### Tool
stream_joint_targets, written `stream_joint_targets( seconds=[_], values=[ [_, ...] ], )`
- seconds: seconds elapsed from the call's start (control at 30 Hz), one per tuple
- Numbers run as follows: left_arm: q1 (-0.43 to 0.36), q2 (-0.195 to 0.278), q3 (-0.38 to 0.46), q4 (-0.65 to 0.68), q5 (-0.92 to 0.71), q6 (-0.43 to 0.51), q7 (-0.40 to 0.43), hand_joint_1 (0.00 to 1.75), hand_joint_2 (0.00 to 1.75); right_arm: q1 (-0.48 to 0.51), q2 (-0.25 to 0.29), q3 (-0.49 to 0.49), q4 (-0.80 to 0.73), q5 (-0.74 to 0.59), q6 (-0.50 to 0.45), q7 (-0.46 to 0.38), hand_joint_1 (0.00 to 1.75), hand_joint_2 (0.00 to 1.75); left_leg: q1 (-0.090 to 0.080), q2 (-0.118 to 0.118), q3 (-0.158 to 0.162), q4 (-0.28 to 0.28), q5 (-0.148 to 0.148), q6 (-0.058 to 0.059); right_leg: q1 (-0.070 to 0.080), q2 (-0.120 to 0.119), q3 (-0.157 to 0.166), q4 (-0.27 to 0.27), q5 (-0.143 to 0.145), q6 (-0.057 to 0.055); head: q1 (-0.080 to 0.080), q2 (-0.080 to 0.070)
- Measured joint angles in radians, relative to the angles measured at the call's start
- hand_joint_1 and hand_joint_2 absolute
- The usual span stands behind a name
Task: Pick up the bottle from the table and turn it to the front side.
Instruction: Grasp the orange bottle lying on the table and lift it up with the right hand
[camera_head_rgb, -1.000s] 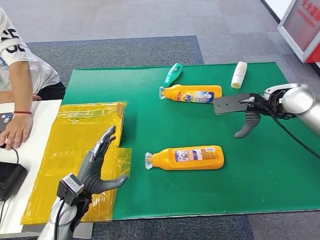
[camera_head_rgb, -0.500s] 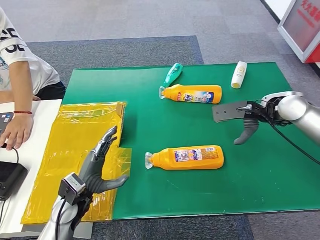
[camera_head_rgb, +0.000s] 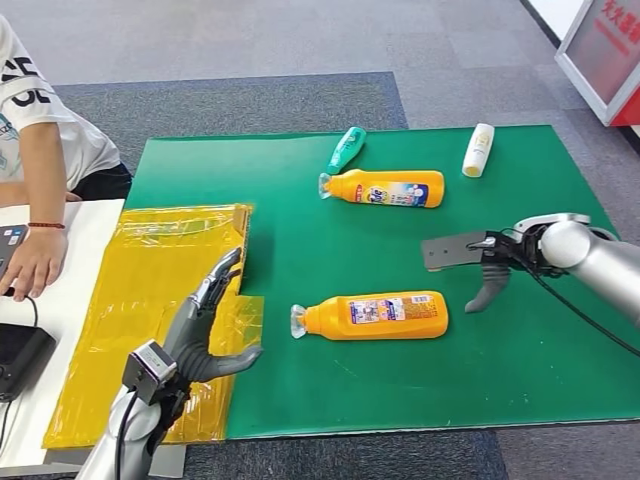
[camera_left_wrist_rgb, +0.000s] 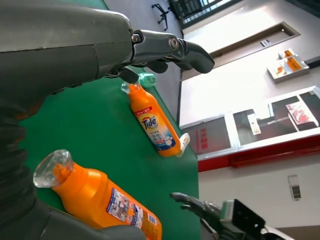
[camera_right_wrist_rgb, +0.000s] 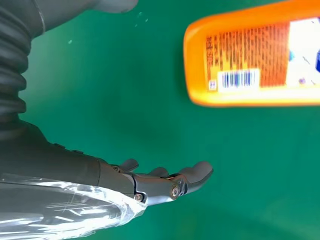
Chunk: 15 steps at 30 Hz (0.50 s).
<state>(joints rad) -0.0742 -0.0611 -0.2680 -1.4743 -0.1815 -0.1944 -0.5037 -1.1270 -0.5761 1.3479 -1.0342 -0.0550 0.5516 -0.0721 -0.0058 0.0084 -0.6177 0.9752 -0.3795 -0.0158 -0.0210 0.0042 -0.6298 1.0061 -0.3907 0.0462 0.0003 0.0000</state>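
Observation:
An orange bottle (camera_head_rgb: 373, 316) lies on its side on the green mat (camera_head_rgb: 528, 350), clear cap to the left, its barcode label facing up. The right wrist view shows its base end (camera_right_wrist_rgb: 253, 60), and it appears again in the left wrist view (camera_left_wrist_rgb: 102, 200). My right hand (camera_head_rgb: 472, 260) hovers open just right of and above the bottle's base, fingers flat, thumb hanging down. My left hand (camera_head_rgb: 204, 325) is open over the yellow sheet (camera_head_rgb: 151, 290), left of the bottle. A second orange bottle (camera_head_rgb: 385, 187) lies farther back with its Tide front label showing (camera_left_wrist_rgb: 154, 122).
A green bottle (camera_head_rgb: 346, 148) and a white bottle (camera_head_rgb: 478, 149) lie near the mat's far edge. At the left a person rests a hand (camera_head_rgb: 30, 262) on a white table (camera_head_rgb: 83, 240) beside a dark device (camera_head_rgb: 19, 355). A red and white stand (camera_head_rgb: 604, 55) is at the far right.
My right hand has come down and toward me, from beside the far orange bottle to beside the near bottle's base. My left hand has shifted slightly forward. The bottles have not moved.

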Motion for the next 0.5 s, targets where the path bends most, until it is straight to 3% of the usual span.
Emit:
stream_joint_targets(
  seconds=[0.5],
  values=[
    [-0.022, -0.005, -0.036, 0.036, 0.014, 0.001, -0.001, 0.00, 1.75, 0.174, 0.121, -0.066, 0.094, 0.026, -0.042, -0.082, 0.00, 1.75, 0.001, -0.001, 0.000, 0.000, 0.000, 0.000, 0.001, -0.001, 0.000, 0.000, 0.000, 0.000, 0.000, 0.000]
  ],
)
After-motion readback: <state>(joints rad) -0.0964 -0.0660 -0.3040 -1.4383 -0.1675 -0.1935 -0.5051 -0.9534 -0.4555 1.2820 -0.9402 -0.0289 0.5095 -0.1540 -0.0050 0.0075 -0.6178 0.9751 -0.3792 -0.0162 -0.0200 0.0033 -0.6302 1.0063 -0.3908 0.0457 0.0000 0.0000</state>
